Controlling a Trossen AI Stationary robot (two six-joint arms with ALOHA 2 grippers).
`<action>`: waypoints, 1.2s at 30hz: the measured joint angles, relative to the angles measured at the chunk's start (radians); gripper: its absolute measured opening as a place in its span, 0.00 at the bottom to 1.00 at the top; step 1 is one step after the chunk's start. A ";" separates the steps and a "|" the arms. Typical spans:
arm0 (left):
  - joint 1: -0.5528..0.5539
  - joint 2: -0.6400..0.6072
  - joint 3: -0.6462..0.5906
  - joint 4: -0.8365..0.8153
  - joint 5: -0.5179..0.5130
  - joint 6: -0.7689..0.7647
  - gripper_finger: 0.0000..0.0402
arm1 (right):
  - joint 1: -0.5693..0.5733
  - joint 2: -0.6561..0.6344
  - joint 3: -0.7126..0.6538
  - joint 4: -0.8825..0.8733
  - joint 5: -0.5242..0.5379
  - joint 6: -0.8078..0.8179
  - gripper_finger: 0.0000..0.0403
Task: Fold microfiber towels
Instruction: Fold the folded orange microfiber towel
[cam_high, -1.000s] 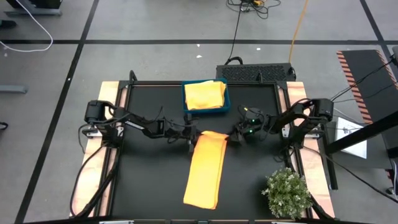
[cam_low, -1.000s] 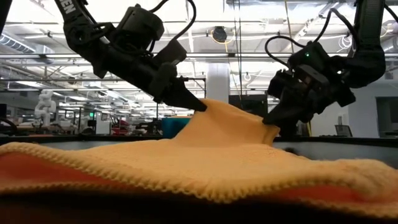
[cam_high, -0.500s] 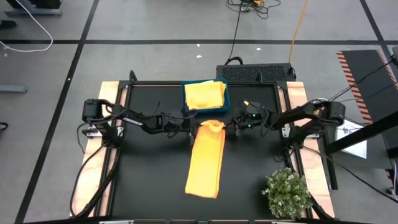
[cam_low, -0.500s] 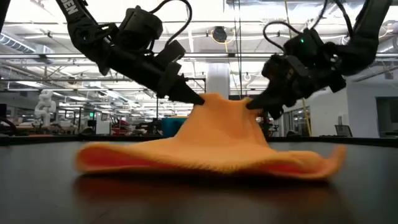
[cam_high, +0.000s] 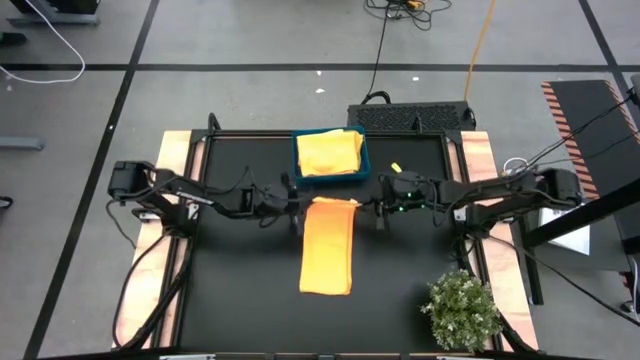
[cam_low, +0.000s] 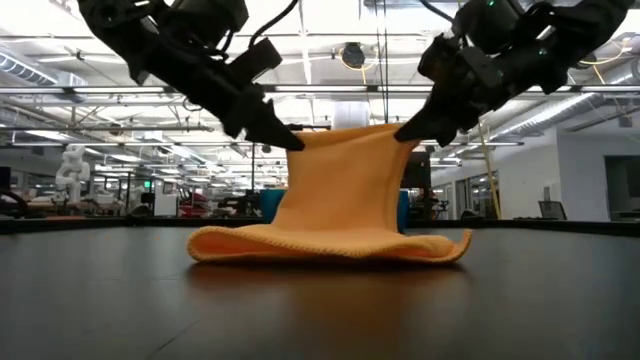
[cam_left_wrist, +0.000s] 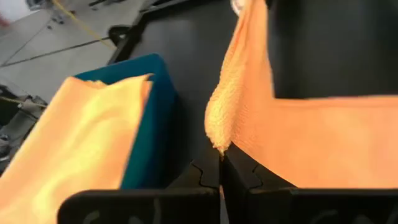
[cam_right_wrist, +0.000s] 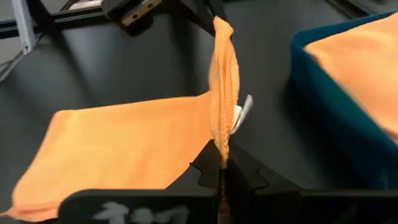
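From the left side of the black worktop (cam_high: 240, 280), the left arm reached in toward the middle, and its left tool (cam_high: 297, 208) was clenched on the left far corner of the orange towel (cam_high: 328, 245). In the left wrist view the two dark fingers (cam_left_wrist: 239, 174) were pressed together with a bunched edge of the cloth pinched between them.

The towel sat near the middle of the worktop as a long, narrow strip. Its far edge was held up off the surface between the two tools, stretched nearly level, while the near part lay flat and rippled on the worktop, as the low view showed.

Just beyond the lifted edge stood the teal tray (cam_high: 363, 160), with another orange-yellow towel (cam_high: 330, 152) lying folded in it.

To the right, the right tool (cam_high: 372, 209) was clenched on the towel's right far corner; in the right wrist view its fingers (cam_right_wrist: 239, 168) met around a thin vertical fold of cloth, with a small white tag beside it.

A small bushy green plant (cam_high: 462, 308) stood at the near right corner, well apart from the towel.
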 joint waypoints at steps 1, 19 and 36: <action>-0.017 0.000 0.000 -0.008 -0.003 0.005 0.00 | 0.018 0.003 0.000 -0.001 0.008 0.008 0.00; -0.405 0.000 -0.001 -0.094 -0.201 -0.055 0.00 | 0.335 0.193 -0.001 0.238 0.064 0.138 0.00; -0.534 0.124 -0.004 -0.057 -0.183 -0.203 0.00 | 0.434 0.457 -0.001 0.512 0.021 0.261 0.00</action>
